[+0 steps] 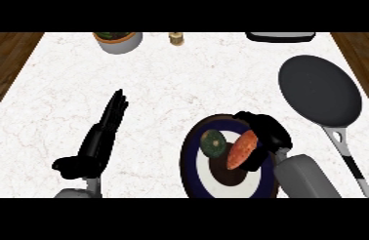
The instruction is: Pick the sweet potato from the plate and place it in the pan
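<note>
Sweet potato (242,150): orange, elongated, lying over the plate (192,161), toward that plate's right half, and not yet in the pan (319,95). Right hand (265,131): black, over the plate's right side, fingers curled round the sweet potato from its right flank, so the grasp appears made; whether the sweet potato is lifted clear of the plate or resting on it cannot be told from this view. Plate: dark-rimmed with a white ring round a dark brown centre, near the lower edge of the view, also carrying a round dark-green item (214,143) just left of the sweet potato. Pan: dark, oval-looking, with a grey and black handle (348,158) running down toward the lower right; it lies to the upper right of the plate, apart from it, and holds nothing. Left hand (97,141): well to the left of the plate, fingers straight and pointing up the surface (180,83), resting, holding nothing. Far beyond the plate, along the surface's far edge: a grey bowl (117,41) of greenery, a small jar (176,38), and a dark-edged object (280,36). Status, as judged: pick under way, with the carry to the upper right and the release into the pan left to do.
</note>
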Action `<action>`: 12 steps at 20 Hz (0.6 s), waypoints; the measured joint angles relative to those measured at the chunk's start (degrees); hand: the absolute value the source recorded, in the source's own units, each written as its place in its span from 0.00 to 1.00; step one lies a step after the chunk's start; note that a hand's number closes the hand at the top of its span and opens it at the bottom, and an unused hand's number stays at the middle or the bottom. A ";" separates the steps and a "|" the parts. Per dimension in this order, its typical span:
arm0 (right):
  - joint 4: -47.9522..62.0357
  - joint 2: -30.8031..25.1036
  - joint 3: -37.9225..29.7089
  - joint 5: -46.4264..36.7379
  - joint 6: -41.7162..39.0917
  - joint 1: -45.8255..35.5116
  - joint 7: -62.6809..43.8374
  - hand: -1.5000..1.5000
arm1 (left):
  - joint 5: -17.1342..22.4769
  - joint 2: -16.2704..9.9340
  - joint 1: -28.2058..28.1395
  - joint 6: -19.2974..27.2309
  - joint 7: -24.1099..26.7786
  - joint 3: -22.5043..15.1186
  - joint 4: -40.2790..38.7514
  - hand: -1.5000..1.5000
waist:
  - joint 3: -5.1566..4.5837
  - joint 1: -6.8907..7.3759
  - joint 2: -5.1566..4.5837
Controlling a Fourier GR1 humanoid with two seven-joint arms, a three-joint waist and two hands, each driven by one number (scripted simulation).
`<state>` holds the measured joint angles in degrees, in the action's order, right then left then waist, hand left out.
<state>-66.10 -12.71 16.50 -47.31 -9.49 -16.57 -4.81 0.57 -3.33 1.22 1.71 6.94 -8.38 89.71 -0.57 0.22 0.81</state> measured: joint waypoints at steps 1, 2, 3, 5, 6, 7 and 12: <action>-0.22 0.24 -0.25 -0.56 0.83 0.10 0.06 1.00 | -0.32 0.40 -0.39 0.12 0.70 -0.26 -0.45 0.50 | 0.06 -0.03 -0.08; -0.69 0.30 -0.62 -0.95 1.62 0.32 0.20 1.00 | -0.35 0.28 -0.73 0.05 0.08 -0.30 0.50 0.50 | 0.13 -0.03 -0.18; -1.58 -0.23 -1.35 -0.91 2.49 0.86 0.71 1.00 | -0.16 0.15 -0.23 -0.05 -0.09 0.16 0.33 0.50 | 0.21 -0.11 -0.28; -3.68 -0.59 -2.26 -1.63 4.48 1.82 0.21 1.00 | -0.15 0.07 -0.65 -0.05 -0.41 0.32 0.99 0.50 | 0.32 -0.22 -0.41; -4.49 -0.42 -2.91 -1.99 5.30 1.59 -0.90 1.00 | -0.24 0.24 -0.49 0.07 -1.11 0.09 1.47 0.50 | 0.35 -0.25 -0.46; -4.54 0.68 -3.23 -2.92 6.45 0.74 -3.09 1.00 | -0.41 0.38 -0.16 0.22 -0.96 0.12 1.13 0.50 | 0.36 -0.24 -0.52; -4.17 6.95 -5.29 -9.99 12.69 -6.04 -19.58 1.00 | -0.35 0.45 0.16 -0.16 -0.97 0.08 0.46 0.50 | 0.41 0.28 -0.68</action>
<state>-70.27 -5.75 11.21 -57.30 3.20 -22.61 -24.39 0.23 -2.88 1.38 1.55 5.97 -8.30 90.17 -0.15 0.50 0.13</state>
